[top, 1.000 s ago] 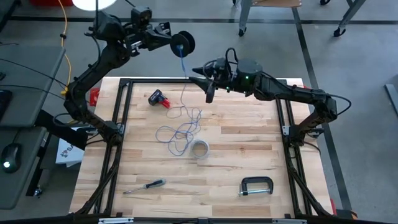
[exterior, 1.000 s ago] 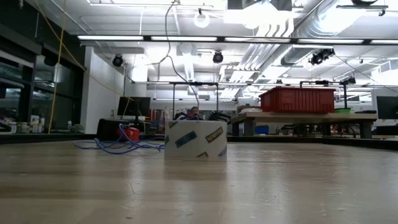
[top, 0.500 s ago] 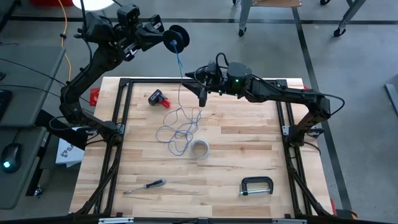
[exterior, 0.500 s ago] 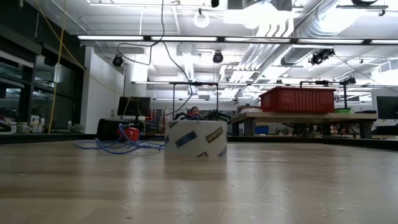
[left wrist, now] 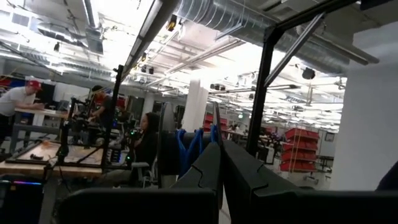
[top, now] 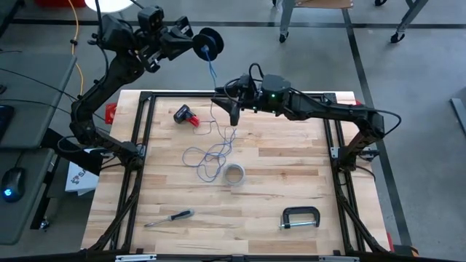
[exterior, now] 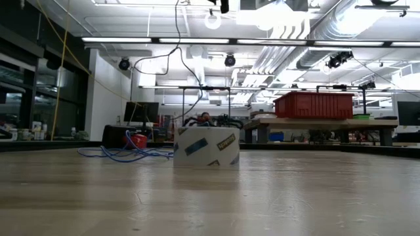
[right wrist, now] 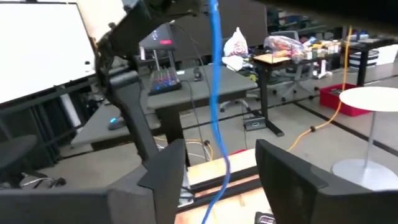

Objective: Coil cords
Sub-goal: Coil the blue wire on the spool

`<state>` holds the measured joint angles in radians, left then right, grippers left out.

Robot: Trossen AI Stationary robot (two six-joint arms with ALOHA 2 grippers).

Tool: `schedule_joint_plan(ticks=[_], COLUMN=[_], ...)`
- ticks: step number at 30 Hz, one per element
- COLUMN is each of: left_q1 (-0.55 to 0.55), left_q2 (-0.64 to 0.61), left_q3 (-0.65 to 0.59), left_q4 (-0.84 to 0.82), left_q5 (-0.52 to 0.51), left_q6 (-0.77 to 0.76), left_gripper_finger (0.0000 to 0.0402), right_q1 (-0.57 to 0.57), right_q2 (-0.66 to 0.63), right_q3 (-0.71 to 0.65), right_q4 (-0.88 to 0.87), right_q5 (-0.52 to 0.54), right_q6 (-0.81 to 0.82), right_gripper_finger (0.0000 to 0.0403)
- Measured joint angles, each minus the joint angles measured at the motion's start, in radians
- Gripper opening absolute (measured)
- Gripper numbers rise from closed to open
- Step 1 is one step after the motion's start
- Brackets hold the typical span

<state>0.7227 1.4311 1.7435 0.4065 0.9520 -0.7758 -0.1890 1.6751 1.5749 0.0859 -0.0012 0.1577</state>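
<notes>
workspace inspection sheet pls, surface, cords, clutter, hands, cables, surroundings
surface: wooden table inside a black frame
job's things: blue cord runs from a dark spool down to a loose tangle on the table; pale grey cord not told apart
clutter: tape roll, red tool, screwdriver, clamp
hands: left hand shut on the spool, raised off the table; right hand open around the hanging cord
cables: yellow cable on the floor
surroundings: red bin on a bench

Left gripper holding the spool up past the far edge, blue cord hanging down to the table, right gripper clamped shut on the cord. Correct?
Not quite. The right gripper is open: the right wrist view shows the blue cord running between its spread fingers. The left gripper does hold the spool up.
</notes>
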Motion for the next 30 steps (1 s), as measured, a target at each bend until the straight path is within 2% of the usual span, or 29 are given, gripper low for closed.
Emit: schedule_joint_plan(ticks=[15,18,21,30], left_q1=[0.005,0.021,0.067,0.252], left_q2=[0.0,0.0,-0.011,-0.07], left_q3=[-0.001,-0.001,-0.001,-0.001], left_q4=[-0.009,-0.04,-0.172,-0.718], left_q5=[-0.006,-0.004,-0.005,-0.004], left_q6=[0.009,0.026,0.045,0.328], left_gripper_finger=[0.0001,0.0001,0.0,0.0], right_q1=[0.0,0.007,0.021,0.054], right_q2=[0.002,0.001,-0.017,-0.141], right_q3=[0.0,0.0,0.0,0.0], right_q4=[0.012,0.009,-0.025,-0.244], right_q5=[0.0,-0.007,-0.019,-0.027], right_q6=[-0.006,-0.001,-0.005,-0.023], right_gripper_finger=[0.0011,0.0004,0.0002,0.0])
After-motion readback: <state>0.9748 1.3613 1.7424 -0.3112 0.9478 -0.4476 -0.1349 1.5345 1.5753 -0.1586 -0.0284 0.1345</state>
